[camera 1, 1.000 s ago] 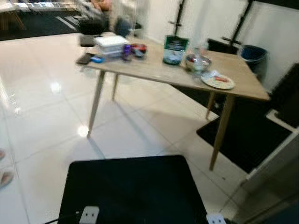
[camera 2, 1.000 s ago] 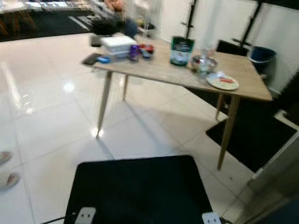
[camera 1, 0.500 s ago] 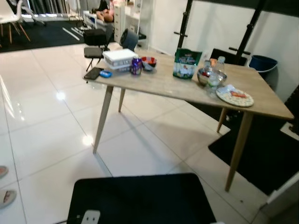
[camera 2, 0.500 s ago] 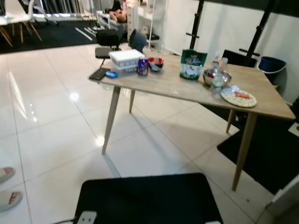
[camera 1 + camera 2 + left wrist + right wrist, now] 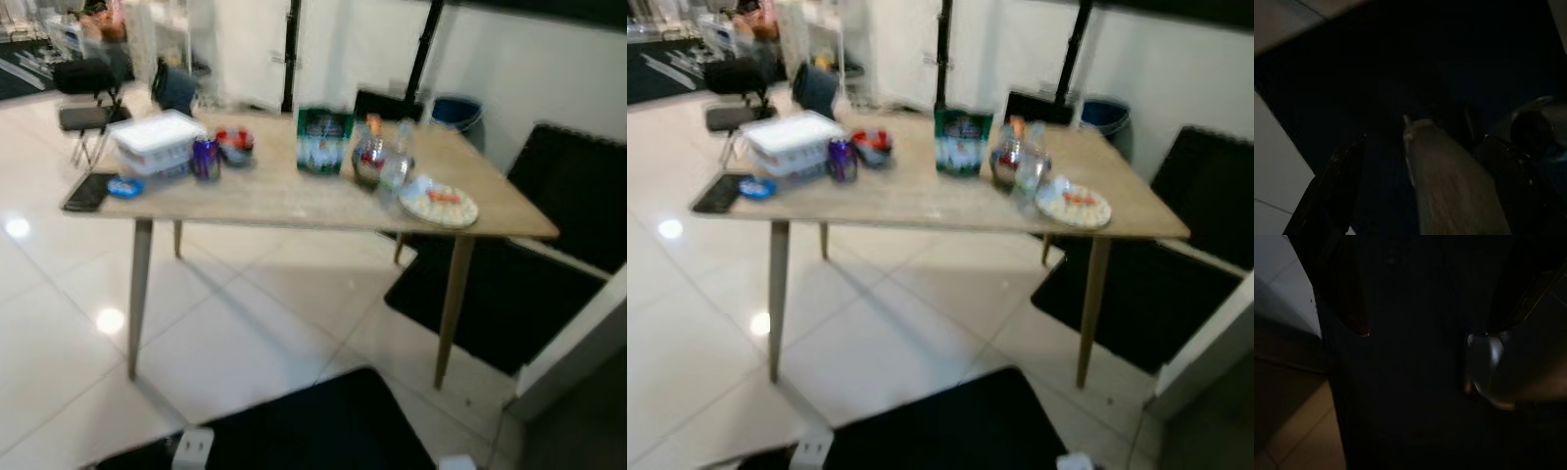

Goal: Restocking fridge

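The camera has swung right: the desk [image 5: 294, 201] now sits centred, things unmoved; both hands' finger state cannot be told.

– what sort of place is this?
– an open indoor room, home or studio: glossy white floor tiles [image 5: 245, 343], a wooden table [image 5: 284, 201] with food, a bin [image 5: 457, 111], a chair [image 5: 83, 93].
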### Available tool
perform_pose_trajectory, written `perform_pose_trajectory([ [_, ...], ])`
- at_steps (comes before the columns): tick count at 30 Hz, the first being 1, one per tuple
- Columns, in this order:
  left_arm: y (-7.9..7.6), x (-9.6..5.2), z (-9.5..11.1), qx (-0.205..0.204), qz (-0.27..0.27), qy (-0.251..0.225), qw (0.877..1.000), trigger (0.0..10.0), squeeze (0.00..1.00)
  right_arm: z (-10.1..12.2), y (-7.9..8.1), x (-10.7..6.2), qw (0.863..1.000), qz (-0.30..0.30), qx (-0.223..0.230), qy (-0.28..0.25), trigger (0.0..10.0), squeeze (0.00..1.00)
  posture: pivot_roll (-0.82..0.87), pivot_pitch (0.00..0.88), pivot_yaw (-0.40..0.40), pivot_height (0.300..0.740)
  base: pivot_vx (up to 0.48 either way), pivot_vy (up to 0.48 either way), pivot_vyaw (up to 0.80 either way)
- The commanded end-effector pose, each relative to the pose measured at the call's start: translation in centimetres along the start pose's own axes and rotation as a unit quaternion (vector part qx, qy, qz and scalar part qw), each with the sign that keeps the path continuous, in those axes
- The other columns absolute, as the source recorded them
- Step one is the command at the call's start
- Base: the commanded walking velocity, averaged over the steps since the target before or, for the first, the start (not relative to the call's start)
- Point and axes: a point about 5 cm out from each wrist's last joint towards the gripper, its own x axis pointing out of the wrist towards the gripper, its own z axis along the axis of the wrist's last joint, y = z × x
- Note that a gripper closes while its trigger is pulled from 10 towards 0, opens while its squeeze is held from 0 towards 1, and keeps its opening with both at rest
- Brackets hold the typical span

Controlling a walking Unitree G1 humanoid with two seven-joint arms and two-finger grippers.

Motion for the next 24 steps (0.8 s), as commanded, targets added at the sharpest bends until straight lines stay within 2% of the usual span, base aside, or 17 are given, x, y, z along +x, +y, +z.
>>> perform_pose_trajectory([
  [1, -0.35, -0.04, -0.79, 0.003, -0.004, 0.014, 1.0, 10.0, 0.0, 0.11, -0.7, -0.1, 1.0, -0.01, 0.003, -0.003, 10.0, 0.0, 0.0, 0.0, -0.042, 0.74, 0.401, 0.0, 0.0],
  [24, -0.7, -0.08, -1.36, 0.002, -0.006, 0.02, 1.0, 10.0, 0.0, -0.02, -0.77, -0.14, 1.0, -0.008, 0.001, -0.003, 10.0, 0.0, -0.01, 0.0, -0.045, 0.74, 0.38, 0.0, 0.0],
])
